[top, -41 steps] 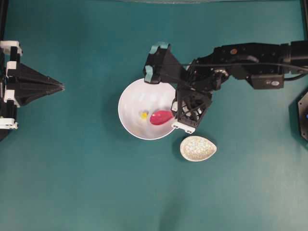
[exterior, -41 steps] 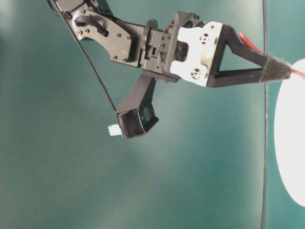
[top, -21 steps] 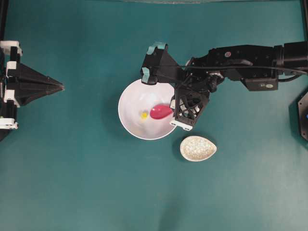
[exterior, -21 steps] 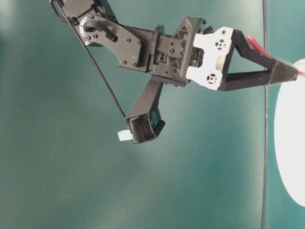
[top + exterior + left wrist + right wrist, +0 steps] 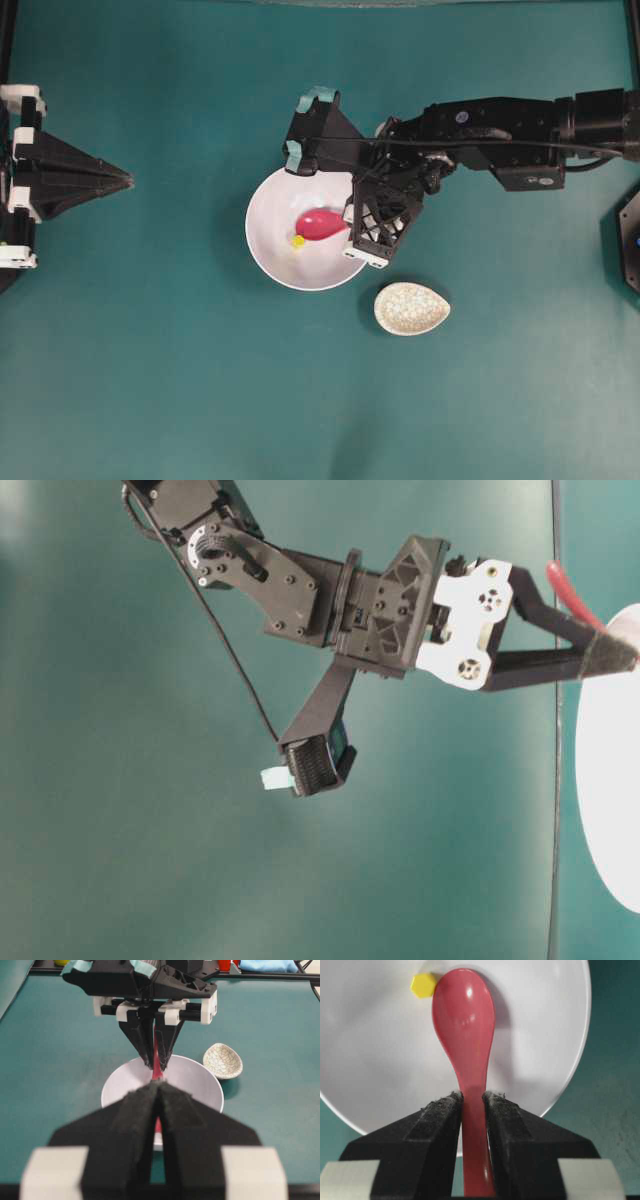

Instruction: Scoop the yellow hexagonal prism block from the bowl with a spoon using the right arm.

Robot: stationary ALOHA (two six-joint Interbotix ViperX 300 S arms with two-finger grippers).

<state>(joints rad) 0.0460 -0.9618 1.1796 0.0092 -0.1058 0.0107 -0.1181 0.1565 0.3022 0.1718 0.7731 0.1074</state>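
The white bowl [image 5: 268, 212] holds the tiny yellow hexagonal prism block [image 5: 297, 240] on its floor. My right gripper [image 5: 351, 222] is shut on the handle of the pink-red spoon [image 5: 320, 224], whose scoop reaches into the bowl. In the right wrist view the block [image 5: 423, 984] lies against the left edge of the spoon's [image 5: 465, 1015] tip, outside the scoop, and the gripper [image 5: 473, 1097] pinches the handle above the bowl [image 5: 370, 1060]. The scoop is empty. My left gripper [image 5: 128, 181] stays shut far to the left, holding nothing.
A small speckled cream dish [image 5: 412, 308] sits just right of the bowl and below the right arm. A black fixture [image 5: 630, 240] stands at the right edge. The right arm's wrist camera housing [image 5: 378, 222] overhangs the bowl's upper rim.
The right arm has carried the spoon leftward and slightly up across the bowl, so the scoop's tip now meets the yellow block. The block and left gripper have not moved.
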